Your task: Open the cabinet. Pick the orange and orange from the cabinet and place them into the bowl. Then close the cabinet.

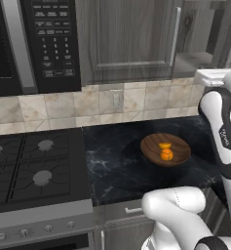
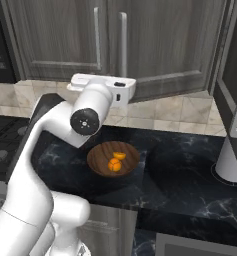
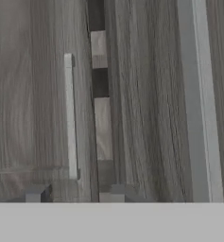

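The wooden bowl (image 1: 153, 146) (image 2: 97, 160) sits on the black counter with both oranges in it, one (image 1: 166, 155) (image 2: 114, 165) in front of the other (image 1: 164, 145) (image 2: 119, 155). Above it hangs the dark grey cabinet (image 2: 60, 35) (image 1: 126, 34). Its left door is shut and its right door (image 2: 170, 45) stands slightly ajar, with a narrow gap showing between them. My hand (image 2: 102, 85) is raised above the bowl and faces the doors. In the hand view my gripper (image 3: 74, 193) is open and empty, close to the doors, just below the left handle (image 3: 70, 116); a nearer handle (image 3: 198, 94) runs on the right.
A black microwave (image 1: 34, 44) hangs left of the cabinet, over a gas stove (image 1: 29, 166). Another dark door (image 2: 235, 100) juts out at the far right, above a pale upright cylinder (image 2: 230, 165) on the counter. A tiled backsplash (image 1: 87, 105) runs behind.
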You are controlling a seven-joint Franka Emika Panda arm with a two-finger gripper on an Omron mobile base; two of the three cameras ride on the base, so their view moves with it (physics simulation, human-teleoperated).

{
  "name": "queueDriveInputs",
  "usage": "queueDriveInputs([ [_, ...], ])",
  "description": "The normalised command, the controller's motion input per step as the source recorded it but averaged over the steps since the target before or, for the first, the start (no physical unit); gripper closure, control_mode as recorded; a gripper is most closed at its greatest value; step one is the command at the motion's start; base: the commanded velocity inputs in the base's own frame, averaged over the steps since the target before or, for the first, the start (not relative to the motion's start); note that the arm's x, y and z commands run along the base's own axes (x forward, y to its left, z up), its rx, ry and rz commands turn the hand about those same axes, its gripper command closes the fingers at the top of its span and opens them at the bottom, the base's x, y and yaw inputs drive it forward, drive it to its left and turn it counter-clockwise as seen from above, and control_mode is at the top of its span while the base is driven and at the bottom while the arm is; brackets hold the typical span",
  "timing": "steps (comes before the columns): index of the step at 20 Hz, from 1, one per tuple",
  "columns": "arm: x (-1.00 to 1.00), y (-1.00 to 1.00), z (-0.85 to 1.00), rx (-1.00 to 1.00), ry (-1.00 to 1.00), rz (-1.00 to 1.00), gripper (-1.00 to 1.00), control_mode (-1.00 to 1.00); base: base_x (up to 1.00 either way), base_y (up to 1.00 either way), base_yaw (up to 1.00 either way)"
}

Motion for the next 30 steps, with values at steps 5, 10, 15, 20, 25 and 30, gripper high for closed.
queueDriveInputs([
  [5,1.00,-0.10,-0.02,0.12,0.09,0.00,-1.00,-1.00,0.00,0.00,0.00],
  [10,1.00,-0.18,-0.06,0.12,0.12,0.00,-1.00,-1.00,0.00,0.00,0.00],
  [15,1.00,-0.38,-0.11,0.17,0.13,0.05,-1.00,-1.00,0.00,0.00,0.00],
  [20,1.00,-0.39,-0.24,0.16,0.11,0.04,-1.00,-1.00,0.00,0.00,0.00],
  [25,1.00,-0.39,-0.44,0.11,0.05,0.03,-1.00,-1.00,0.00,0.00,0.00],
  [30,1.00,-0.33,-0.95,0.02,-0.01,0.05,-1.00,-1.00,0.00,0.00,0.00],
])
